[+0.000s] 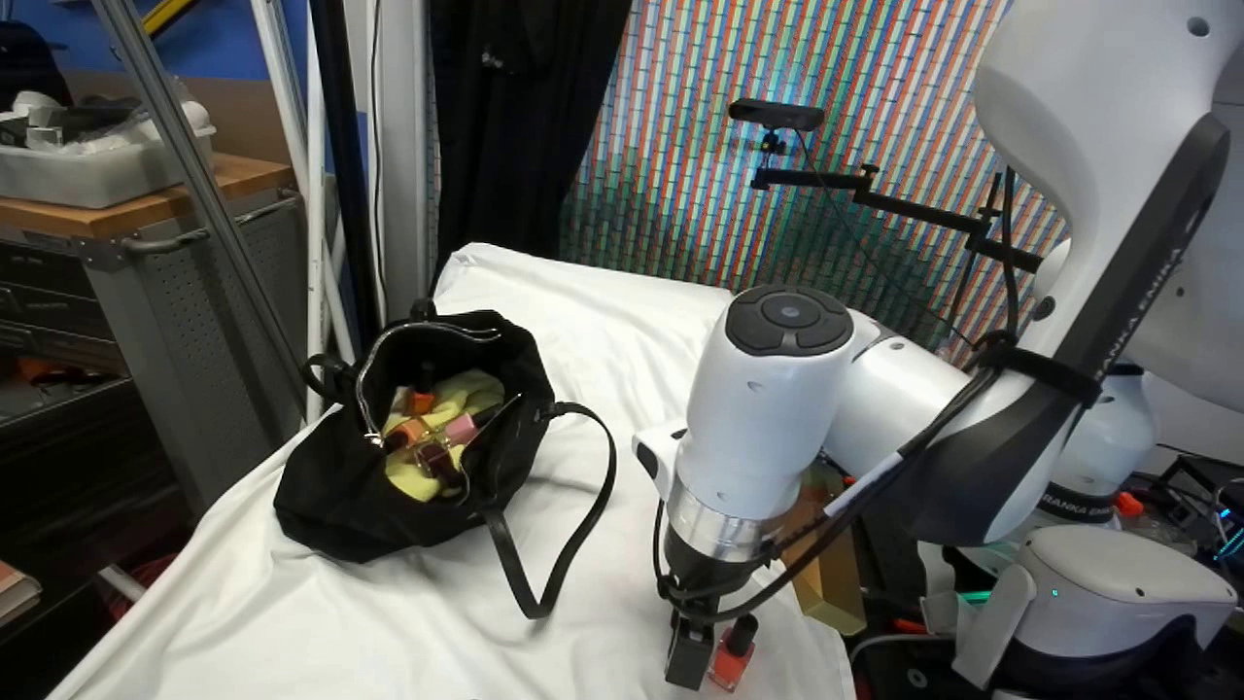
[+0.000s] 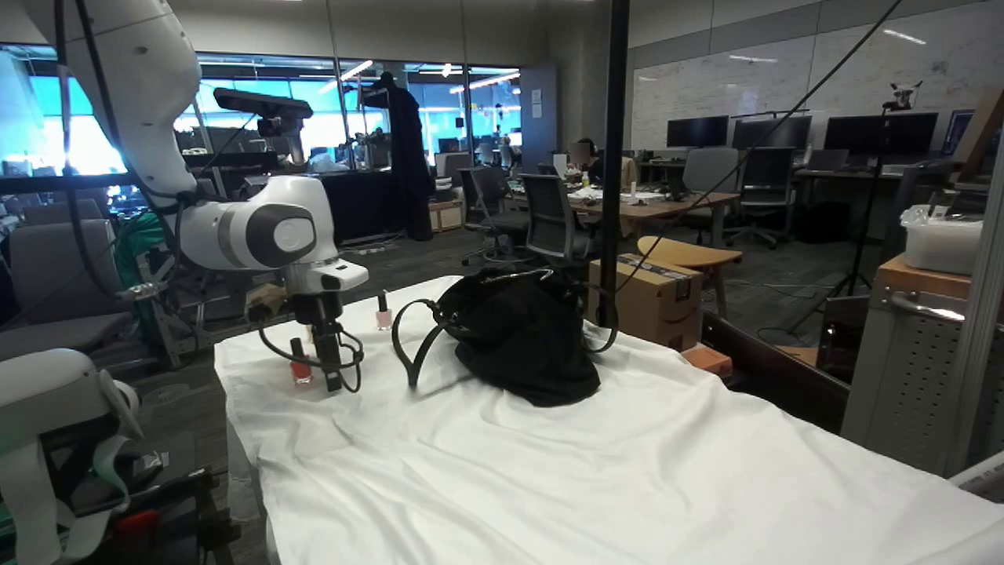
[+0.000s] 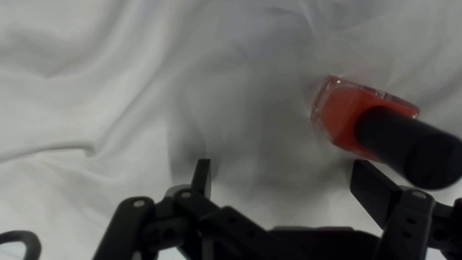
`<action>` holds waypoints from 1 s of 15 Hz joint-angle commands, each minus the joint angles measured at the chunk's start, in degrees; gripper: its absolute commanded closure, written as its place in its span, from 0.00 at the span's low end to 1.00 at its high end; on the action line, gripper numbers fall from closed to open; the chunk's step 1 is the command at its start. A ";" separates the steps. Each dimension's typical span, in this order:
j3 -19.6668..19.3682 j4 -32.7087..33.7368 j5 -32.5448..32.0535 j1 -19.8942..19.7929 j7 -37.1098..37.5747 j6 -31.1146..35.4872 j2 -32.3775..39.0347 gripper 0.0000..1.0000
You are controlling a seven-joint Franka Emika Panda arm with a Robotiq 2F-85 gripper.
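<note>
wrist view: can see the hand (image 3: 283, 177) spread wide, low over the white-draped desk (image 3: 108, 101), gripping nothing. can also see a bottle of red polish (image 3: 361, 117) with a black cap, just beside the finger (image 3: 373, 193) at the right of that view; cannot tell whether touching it. in both exterior views, can find the same bottle on the desk, right next to the hand, beneath the white arm (image 1: 768, 418). in an exterior view, can spot a pale pink bottle (image 2: 383, 318) upright near the far edge, apart from the hand, and, to its right there, a slumped black bag (image 2: 525, 345). in an exterior view, can look down into the bag's gaping mouth and make out yellow cloth (image 1: 413, 481), an orange bottle (image 1: 421, 402) and a pink one (image 1: 460, 429).
</note>
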 commanded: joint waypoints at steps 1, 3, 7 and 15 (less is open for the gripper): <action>-0.34 0.68 2.31 -0.02 -1.75 1.43 1.45 0.00; -0.42 0.71 2.47 0.21 -1.66 1.38 1.30 0.00; -0.46 0.52 2.02 0.59 -1.32 0.89 0.72 0.00; -0.68 -0.83 0.19 2.47 0.84 0.05 -2.12 0.00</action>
